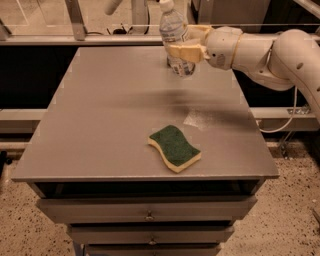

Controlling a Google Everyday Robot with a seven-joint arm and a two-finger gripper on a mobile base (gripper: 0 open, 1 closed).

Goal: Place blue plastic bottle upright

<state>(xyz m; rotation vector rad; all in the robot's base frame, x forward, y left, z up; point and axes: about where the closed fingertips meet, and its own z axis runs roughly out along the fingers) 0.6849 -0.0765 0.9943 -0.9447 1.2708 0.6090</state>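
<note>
Gripper (pixel 181 41) at far edge of bench (pixel 110 115), right of centre, coming in from the right side on white arm (pixel 260 47). Jaws closed around bottle (pixel 172 27), gripping its mid body; one tan finger (pixel 186 50) crosses the front, the other sits behind. Bottle nearly upright, leaning slightly, white cap (pixel 166 6) on top toward far-left, base above the bench surface near the far edge. The base hangs clear of the bench; small dark shadow beside the base.

Sponge (pixel 175 147), green side up with yellow underside, lies flat near the front edge, right of centre, well apart from bottle. Pale shiny patch (pixel 200 119) on the bench between sponge and right edge.

Drawers (pixel 147 210) below the front edge, closed. Cable (pixel 290 115) hangs behind the arm beyond the right edge. Speckled floor (pixel 295 210) around the bench.
</note>
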